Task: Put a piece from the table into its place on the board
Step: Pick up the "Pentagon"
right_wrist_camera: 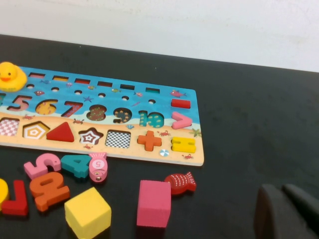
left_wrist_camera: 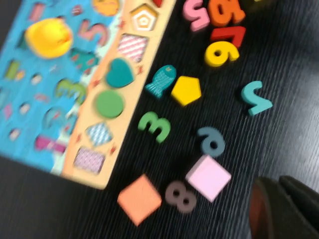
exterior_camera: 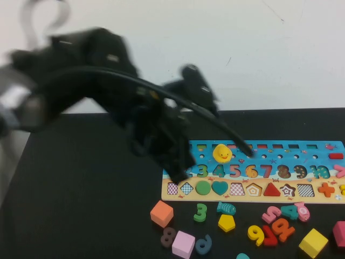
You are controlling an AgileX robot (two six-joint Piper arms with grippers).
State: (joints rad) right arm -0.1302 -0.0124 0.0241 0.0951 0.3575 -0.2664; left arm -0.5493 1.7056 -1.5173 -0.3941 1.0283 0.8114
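Over the black desk (exterior_camera: 81, 189), the left gripper (exterior_camera: 178, 162) is hovering, motion-blurred, above the board's (exterior_camera: 253, 190) left end, and I cannot tell how its fingers are set; the right gripper (right_wrist_camera: 286, 211) is sitting low near the board's right end, apparently closed. The yellow pentagon piece (exterior_camera: 226, 222) is lying just below the board beside a teal fish (exterior_camera: 226, 208), so a centred descent clear of it is looking wise; legible writing is the board's numerals, the loose number pieces and the digit on the pink fish.

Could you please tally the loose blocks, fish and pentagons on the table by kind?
Blocks: 4 (orange block, lilac block, yellow block, pink block)
Fish: 3 (teal fish, pink fish, red fish)
Pentagons: 1 (yellow pentagon)
Total: 8
Left gripper hovers near board's left end; right gripper over the table.
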